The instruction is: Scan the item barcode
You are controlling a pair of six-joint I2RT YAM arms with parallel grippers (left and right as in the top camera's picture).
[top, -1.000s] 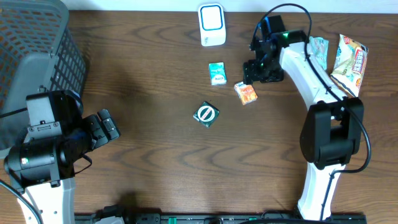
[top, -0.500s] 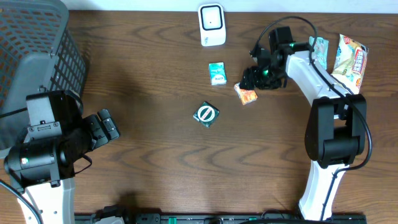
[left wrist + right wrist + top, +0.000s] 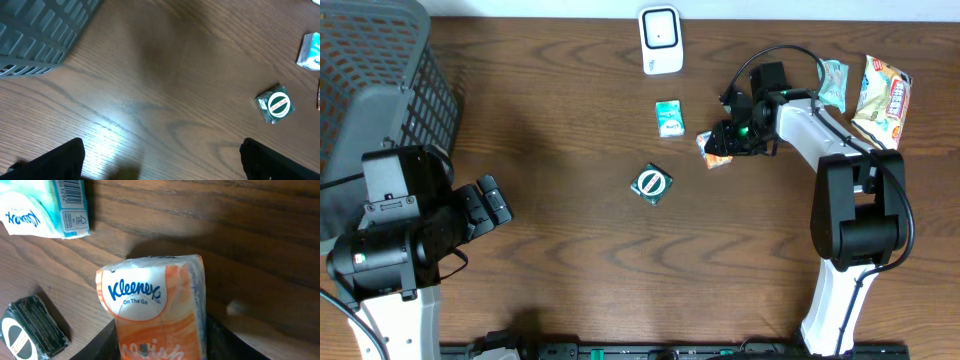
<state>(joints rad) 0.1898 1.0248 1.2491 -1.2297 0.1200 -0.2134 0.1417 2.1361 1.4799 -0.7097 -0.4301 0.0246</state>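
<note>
Far left, grey basket [image 3: 370,70], interior hidden, right gripper [image 3: 161,347] astride tissue pack [image 3: 150,300]

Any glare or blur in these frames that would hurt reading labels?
Left wrist: bright glare patch on the table, whole view soft. Right wrist: orange tissue pack sharp, print readable, dark shadow behind it. Overhead: even light, no glare.

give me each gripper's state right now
left gripper: open, holding nothing
right gripper: jaws either side of the orange Kleenex pack; grip cannot be told
</note>
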